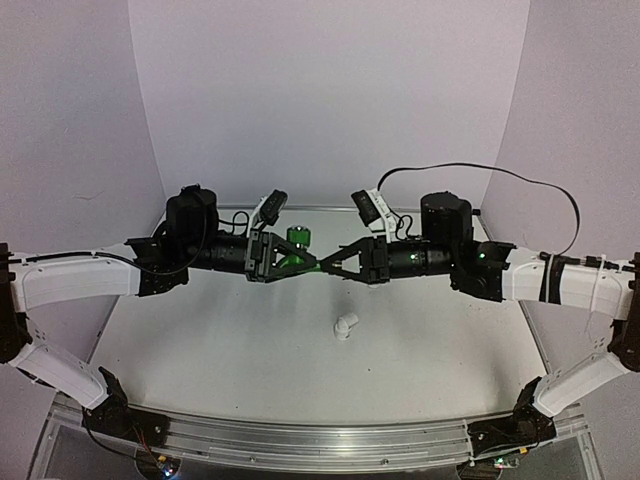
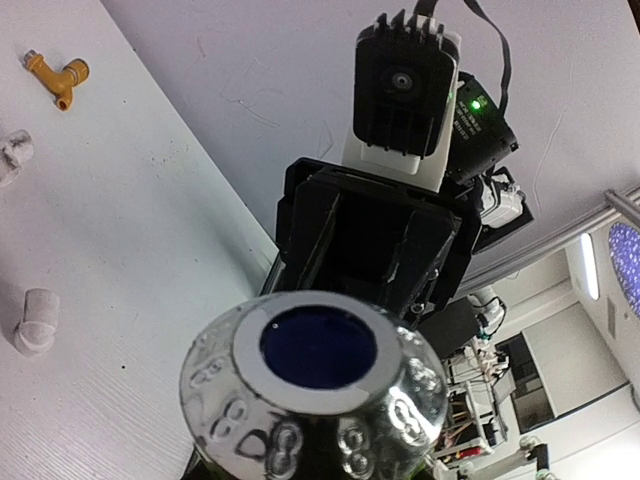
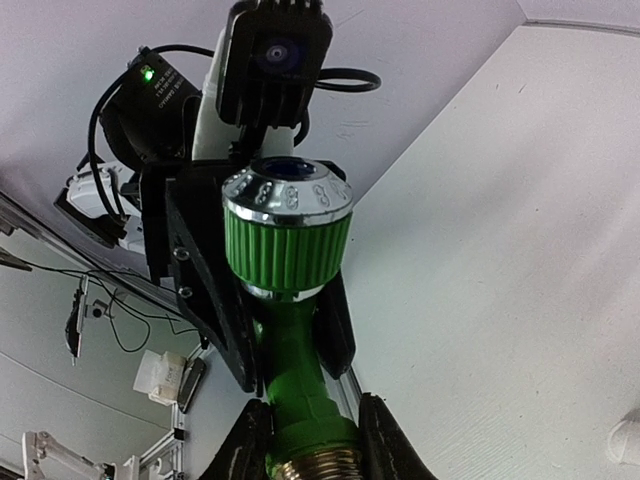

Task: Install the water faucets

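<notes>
The green faucet (image 1: 297, 248) is held in mid-air between both arms, above the table's middle. In the right wrist view its ribbed knob (image 3: 287, 240) with chrome cap points up, with the green body (image 3: 295, 365) below it. My left gripper (image 1: 272, 258) is shut on the body just under the knob; its black fingers (image 3: 198, 290) flank the body. My right gripper (image 3: 315, 445) is shut on the collar by the brass thread. The knob's cap (image 2: 315, 350) covers the lower middle of the left wrist view and hides my left fingers. The yellow-gold faucet (image 2: 58, 77) lies on the table.
A white elbow fitting (image 1: 344, 326) lies on the table in front of the grippers; it also shows in the left wrist view (image 2: 35, 322). Another white fitting (image 2: 12, 155) lies near the yellow-gold faucet. A white fitting's edge (image 3: 625, 440) shows at the right.
</notes>
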You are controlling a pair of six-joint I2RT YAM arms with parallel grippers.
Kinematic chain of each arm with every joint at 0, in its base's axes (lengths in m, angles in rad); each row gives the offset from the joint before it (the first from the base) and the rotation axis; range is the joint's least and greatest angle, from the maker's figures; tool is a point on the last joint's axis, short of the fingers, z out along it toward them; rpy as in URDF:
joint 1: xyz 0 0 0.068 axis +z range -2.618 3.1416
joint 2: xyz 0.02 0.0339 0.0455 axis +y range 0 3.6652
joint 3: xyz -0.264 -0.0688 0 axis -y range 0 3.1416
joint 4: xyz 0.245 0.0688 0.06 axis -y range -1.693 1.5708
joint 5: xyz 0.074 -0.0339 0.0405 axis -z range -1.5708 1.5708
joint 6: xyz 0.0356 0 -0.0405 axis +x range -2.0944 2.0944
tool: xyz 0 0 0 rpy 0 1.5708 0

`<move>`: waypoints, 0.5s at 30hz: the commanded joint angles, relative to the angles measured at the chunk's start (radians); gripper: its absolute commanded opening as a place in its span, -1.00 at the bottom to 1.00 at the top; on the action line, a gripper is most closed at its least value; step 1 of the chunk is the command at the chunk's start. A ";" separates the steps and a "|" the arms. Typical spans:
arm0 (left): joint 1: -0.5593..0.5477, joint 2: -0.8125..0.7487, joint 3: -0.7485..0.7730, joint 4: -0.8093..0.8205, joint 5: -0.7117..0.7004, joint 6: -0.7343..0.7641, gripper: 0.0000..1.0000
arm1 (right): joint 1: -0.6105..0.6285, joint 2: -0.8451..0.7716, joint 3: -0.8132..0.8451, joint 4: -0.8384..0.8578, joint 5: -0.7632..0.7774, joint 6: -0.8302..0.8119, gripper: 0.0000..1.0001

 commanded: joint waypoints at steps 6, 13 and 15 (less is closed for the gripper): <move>-0.006 -0.036 0.003 0.022 -0.002 0.032 -1.00 | -0.001 0.009 0.053 -0.041 0.005 -0.046 -0.63; 0.028 -0.082 -0.017 -0.143 -0.096 0.071 -1.00 | -0.001 -0.022 0.154 -0.508 0.325 -0.436 0.96; 0.037 -0.103 -0.033 -0.177 -0.109 0.083 -1.00 | 0.000 -0.014 0.167 -0.570 0.395 -0.554 0.96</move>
